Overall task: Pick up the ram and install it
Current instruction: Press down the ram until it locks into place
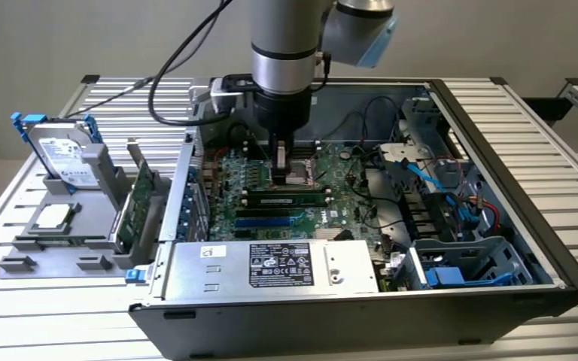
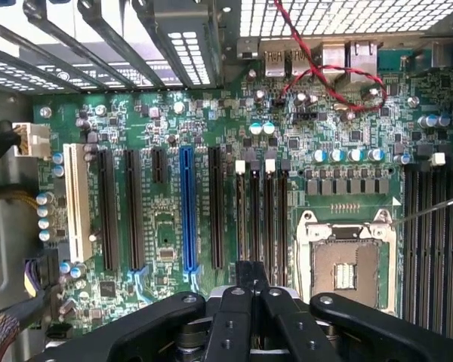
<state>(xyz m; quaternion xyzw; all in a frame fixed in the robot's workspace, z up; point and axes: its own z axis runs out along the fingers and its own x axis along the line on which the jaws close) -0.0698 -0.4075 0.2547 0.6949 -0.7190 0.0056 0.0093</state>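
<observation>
The ram, a long thin green stick with black chips, stands on edge along a slot of the motherboard inside the open computer case. My gripper hangs straight down just behind and above it, beside the CPU socket; I cannot tell whether they touch. In the wrist view the gripper is shut, its black fingers pressed together with nothing between them. It sits over the row of black memory slots, next to the CPU socket. I cannot make out the ram in that view.
The case walls ring the board. A metal power supply lies at the near side and blue-tipped cables at the exterior view's right. Outside on the left, a grey holder carries a hard drive and an expansion card. Red wire loops near the rear ports.
</observation>
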